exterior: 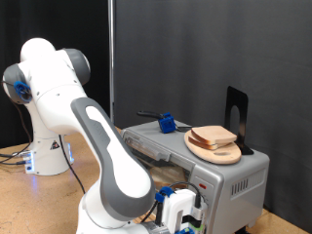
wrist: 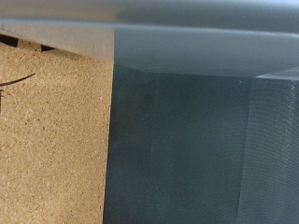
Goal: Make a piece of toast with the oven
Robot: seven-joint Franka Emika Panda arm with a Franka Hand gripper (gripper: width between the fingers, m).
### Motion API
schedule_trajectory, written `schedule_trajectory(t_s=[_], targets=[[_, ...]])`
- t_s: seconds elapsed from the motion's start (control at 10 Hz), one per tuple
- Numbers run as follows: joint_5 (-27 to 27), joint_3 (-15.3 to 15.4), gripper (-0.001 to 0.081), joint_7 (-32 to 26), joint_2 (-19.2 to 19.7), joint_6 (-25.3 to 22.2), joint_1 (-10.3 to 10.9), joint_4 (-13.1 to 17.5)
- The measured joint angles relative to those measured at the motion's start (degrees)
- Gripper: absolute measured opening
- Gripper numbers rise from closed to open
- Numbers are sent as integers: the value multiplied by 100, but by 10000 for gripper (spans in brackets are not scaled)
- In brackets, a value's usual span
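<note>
Exterior view: oven, silver-grey, right of centre. On its top, a wooden plate carrying two slices of bread. Blue object and black stand also on top. Arm bends down in front of the oven; gripper low at the oven's front face, near the door. Jaws' state: cannot tell.

Wrist view: cork-textured counter beside a dark cloth backdrop, grey metal edge above. No fingers visible; nothing seen held.

Risk: gripper sits close to the oven front; a misjudged approach could knock or shift the oven, disturbing the plate.
</note>
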Motion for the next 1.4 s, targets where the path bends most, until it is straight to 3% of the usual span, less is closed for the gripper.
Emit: schedule_trajectory(t_s=[0.5, 0.6, 0.7, 0.8, 0.9, 1.1, 1.2, 1.3, 1.4], targets=[[-17, -13, 5, -136, -10, 56, -4, -43], [-18, -20, 171, -307, -12, 112, -9, -82], [-17, -24, 171, -447, -13, 168, -22, -117], [-18, -33, 354, -532, -15, 186, -37, -149], [-42, -53, 354, -600, -22, 177, -62, -200], [-85, -77, 671, -771, -22, 98, -114, -337], [-87, -77, 671, -836, -22, 66, -137, -392], [-69, -76, 767, -929, -23, 61, -158, -449], [-30, -60, 796, -996, -35, 61, -183, -493]])
